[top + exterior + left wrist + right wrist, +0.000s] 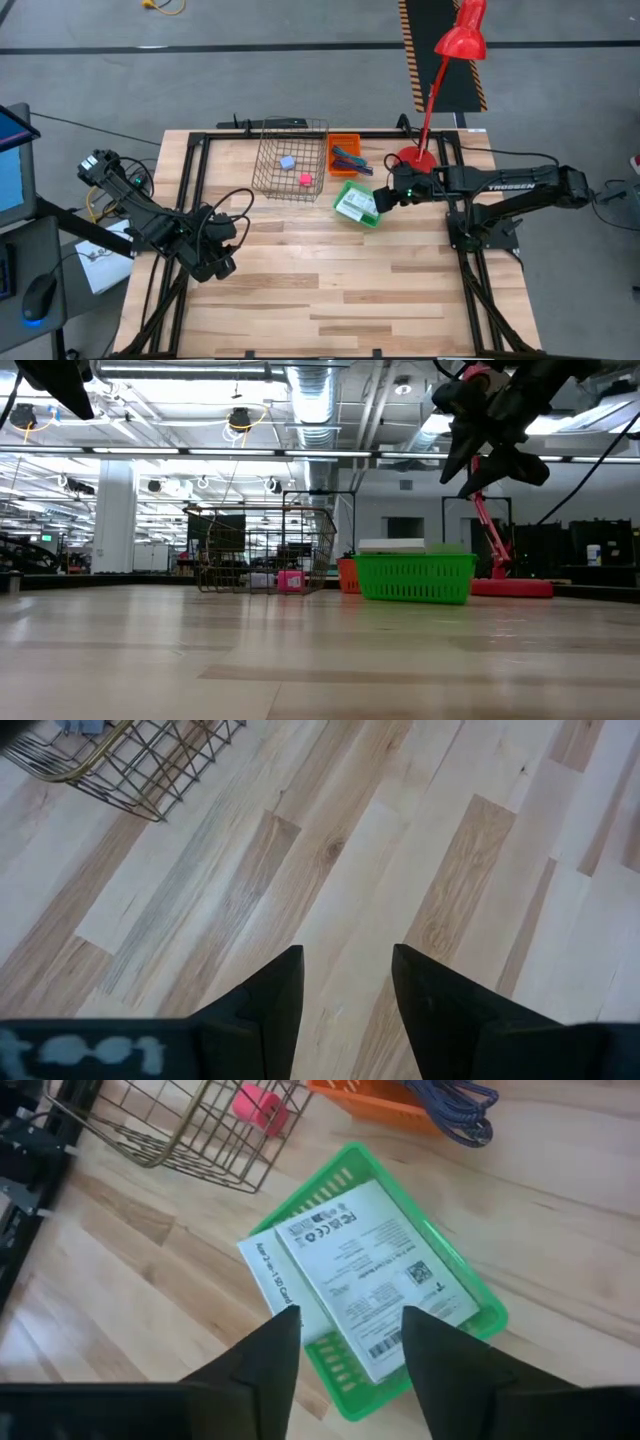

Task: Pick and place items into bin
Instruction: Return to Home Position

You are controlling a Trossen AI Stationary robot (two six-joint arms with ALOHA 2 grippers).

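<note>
Two flat white packets (370,1270) with dark print lie stacked in a green basket (470,1305), and the lower one (265,1275) juts over its rim. My right gripper (345,1340) hangs open just above them, touching nothing. A pink cube (305,180) and a lilac cube (288,161) lie on the bottom of the wire basket (290,160). Thin blue and teal cords (347,158) lie in an orange tray (345,142). Over bare wood at the table's left, my left gripper (225,262) stands open and holds nothing.
A red desk lamp (455,40) stands with its base (415,158) at the back right, close behind my right arm. Black frame rails (195,170) run along the table's edges. Bare wood (340,290) fills the middle and near part of the table.
</note>
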